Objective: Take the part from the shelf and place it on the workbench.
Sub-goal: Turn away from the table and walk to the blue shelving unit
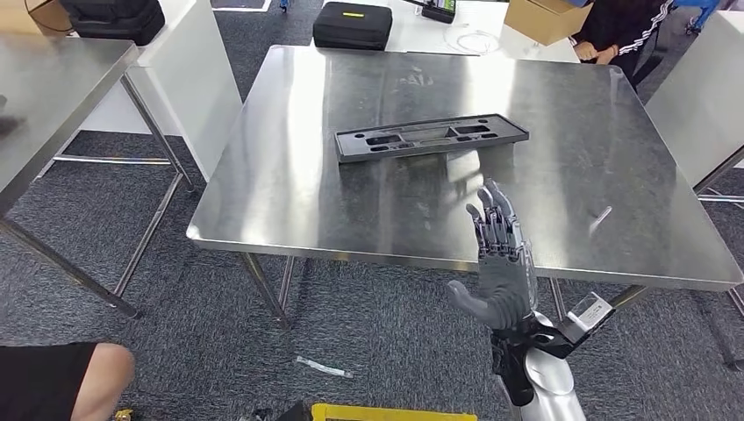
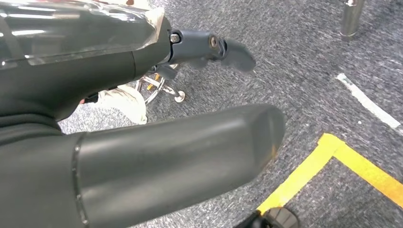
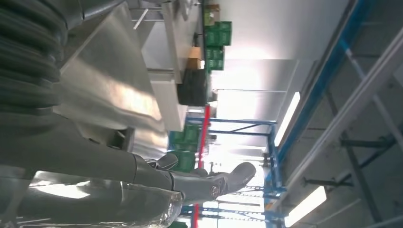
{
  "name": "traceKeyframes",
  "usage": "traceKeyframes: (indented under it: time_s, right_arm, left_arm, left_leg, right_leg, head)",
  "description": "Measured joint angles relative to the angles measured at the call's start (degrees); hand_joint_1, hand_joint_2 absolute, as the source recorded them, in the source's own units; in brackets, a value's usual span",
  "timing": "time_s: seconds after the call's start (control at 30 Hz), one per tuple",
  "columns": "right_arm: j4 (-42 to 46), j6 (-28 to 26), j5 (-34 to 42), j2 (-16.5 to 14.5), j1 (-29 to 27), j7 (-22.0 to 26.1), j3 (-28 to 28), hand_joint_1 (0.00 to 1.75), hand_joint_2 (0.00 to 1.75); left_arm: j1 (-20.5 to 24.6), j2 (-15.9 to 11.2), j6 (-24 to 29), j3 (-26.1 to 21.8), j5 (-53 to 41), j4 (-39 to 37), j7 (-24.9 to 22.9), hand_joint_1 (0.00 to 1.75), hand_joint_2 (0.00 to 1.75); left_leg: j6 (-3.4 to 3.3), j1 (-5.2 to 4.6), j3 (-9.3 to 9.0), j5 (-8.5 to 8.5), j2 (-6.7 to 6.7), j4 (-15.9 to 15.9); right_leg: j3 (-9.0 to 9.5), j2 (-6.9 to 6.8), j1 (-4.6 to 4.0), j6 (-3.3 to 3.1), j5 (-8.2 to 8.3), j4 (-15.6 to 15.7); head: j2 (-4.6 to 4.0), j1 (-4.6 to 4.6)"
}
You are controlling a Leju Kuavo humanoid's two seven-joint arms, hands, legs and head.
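A long dark grey plastic part [image 1: 432, 138] lies flat on the steel workbench [image 1: 289, 175], a little past its middle. My right hand [image 1: 500, 254] is raised over the bench's near edge, fingers straight and spread, holding nothing, well short of the part. In the right wrist view the fingers [image 3: 223, 180] stretch out with the bench's shiny top [image 3: 104, 80] beside them. In the left wrist view my left hand [image 2: 142, 156] hangs over the grey carpet, its thick thumb and one dark finger [image 2: 228, 50] apart with nothing between them.
A second steel table [image 1: 53, 96] stands at the left. Behind the bench sit a black case [image 1: 353, 24], a cardboard box [image 1: 544, 17] and a person in a dark jacket [image 1: 618, 31]. A person's knee [image 1: 66, 377] shows at bottom left. Yellow floor tape [image 2: 328, 161] runs beneath my left hand.
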State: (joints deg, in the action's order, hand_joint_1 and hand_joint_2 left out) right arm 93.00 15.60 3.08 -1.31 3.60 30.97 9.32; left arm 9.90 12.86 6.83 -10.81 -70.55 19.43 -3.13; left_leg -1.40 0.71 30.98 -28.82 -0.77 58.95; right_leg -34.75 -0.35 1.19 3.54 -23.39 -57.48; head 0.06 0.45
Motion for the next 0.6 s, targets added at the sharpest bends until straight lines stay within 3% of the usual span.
traceKeyframes:
  time_s: [0.07, 0.13, 0.2, 0.23, 0.27, 0.3, 0.33, 0.4, 0.43, 0.5, 0.53, 0.57, 0.6]
  right_arm:
    - [-0.68, -0.17, -0.04, 0.16, -0.07, -0.10, -0.19, 0.00, 1.75]
    - [-1.28, -0.23, -0.03, 0.33, -0.09, -0.11, -0.37, 0.00, 1.75]
    - [-1.85, -0.25, -0.02, 0.45, -0.12, -0.11, -0.39, 0.00, 1.75]
    - [-2.13, -0.26, -0.02, 0.52, -0.16, -0.11, -0.40, 0.00, 1.75]
    - [-2.37, -0.27, -0.02, 0.57, -0.19, -0.11, -0.41, 0.00, 1.75]
    - [-2.58, -0.34, -0.02, 0.61, -0.21, -0.11, -0.42, 0.00, 1.75]
    - [-2.74, -0.51, -0.02, 0.62, -0.19, -0.22, -0.43, 0.00, 1.75]
    - [-3.04, -1.11, 0.02, 0.60, -0.02, -0.62, -0.57, 0.00, 1.75]
    - [-3.32, -1.53, 0.10, 0.57, 0.09, -0.89, -0.77, 0.00, 1.75]
    - [-4.47, -2.27, 0.41, 0.50, 0.33, -1.38, -1.44, 0.00, 1.75]
    - [-5.33, -2.58, 0.58, 0.45, 0.50, -1.59, -1.87, 0.00, 1.75]
    - [-6.31, -2.85, 0.67, 0.36, 0.78, -1.79, -2.27, 0.00, 1.75]
    - [-7.41, -3.19, 0.64, 0.22, 1.13, -1.94, -2.67, 0.00, 1.75]
  left_arm:
    - [0.03, 0.05, -0.01, 0.01, -0.02, 0.01, -0.11, 0.00, 0.00]
    - [0.04, 0.10, -0.02, 0.02, -0.02, 0.01, -0.19, 0.00, 0.00]
    - [0.01, 0.10, -0.03, 0.02, -0.02, 0.00, -0.22, 0.00, 0.00]
    - [-0.01, 0.09, -0.03, 0.02, -0.02, 0.00, -0.23, 0.00, 0.00]
    - [-0.02, 0.09, -0.03, 0.02, -0.02, 0.00, -0.23, 0.00, 0.00]
    - [-0.02, 0.09, -0.03, 0.02, -0.02, 0.00, -0.23, 0.00, 0.00]
    - [-0.01, 0.10, -0.03, 0.02, -0.02, 0.00, -0.24, 0.00, 0.00]
    - [0.00, 0.15, -0.03, 0.02, -0.02, 0.01, -0.31, 0.00, 0.00]
    - [0.01, 0.18, -0.01, 0.02, -0.02, 0.02, -0.37, 0.00, 0.00]
    - [0.01, 0.22, 0.04, 0.01, -0.02, 0.03, -0.56, 0.00, 0.00]
    - [-0.01, 0.21, 0.14, 0.00, -0.02, 0.04, -0.65, 0.00, 0.00]
    - [-0.04, 0.18, 0.28, -0.01, -0.01, 0.07, -0.74, 0.00, 0.00]
    - [-0.07, 0.12, 0.49, -0.03, -0.01, 0.09, -0.81, 0.00, 0.00]
  left_leg:
    - [-1.21, -0.03, 0.73, 0.79, 0.20, -0.30]
    - [-2.18, 0.04, 1.83, 1.91, 0.44, -0.44]
    - [-2.44, -0.07, 3.24, 2.94, 0.56, -0.40]
    - [-2.44, -0.13, 3.95, 3.46, 0.61, -0.37]
    - [-2.39, -0.18, 4.59, 3.94, 0.63, -0.35]
    - [-2.29, -0.21, 5.16, 4.42, 0.64, -0.33]
    - [-2.14, -0.22, 5.62, 4.87, 0.62, -0.31]
    - [-1.60, -0.34, 6.26, 5.74, 0.58, -0.31]
    - [-1.26, -0.42, 6.39, 6.17, 0.58, -0.34]
    - [-0.50, -0.49, 6.46, 7.06, 0.60, -0.59]
    - [-0.16, -0.41, 6.57, 7.25, 0.59, -0.60]
    - [0.15, -0.32, 6.84, 6.67, 0.58, -0.19]
    - [0.43, -0.22, 7.41, 5.03, 0.57, 1.20]
  right_leg:
    - [-0.92, 0.07, 0.10, 0.47, -0.60, -0.88]
    - [-3.13, 0.13, 0.20, -0.08, -4.34, -5.87]
    - [-5.56, 0.17, 0.12, -0.44, -8.64, -13.60]
    - [-5.91, 0.18, 0.10, -0.24, -9.63, -16.17]
    - [-5.26, 0.18, 0.09, 0.12, -9.62, -16.74]
    - [-3.41, 0.18, 0.09, 0.53, -8.82, -15.02]
    - [-0.57, 0.18, 0.08, 0.79, -7.78, -11.38]
    - [5.45, 0.18, -0.24, 0.61, -6.84, -2.91]
    - [7.05, 0.20, -0.47, 0.30, -6.83, -0.24]
    - [7.36, 0.25, -0.95, -0.36, -6.67, 1.01]
    - [6.98, 0.25, -0.62, -0.81, -6.30, 1.15]
    - [6.75, 0.20, -0.38, -1.33, -5.84, 1.21]
    - [6.47, 0.14, -0.08, -1.98, -5.26, 1.34]
  head:
    - [0.01, 0.04]
    - [0.01, 0.20]
    - [0.00, 0.34]
    - [-0.01, 0.34]
    - [-0.01, 0.34]
    - [-0.01, 0.34]
    - [-0.01, 0.35]
    - [0.00, 0.32]
    - [0.00, 0.31]
    - [0.00, 0.28]
    - [-0.01, 0.29]
    - [0.00, 0.27]
    - [0.00, 0.20]
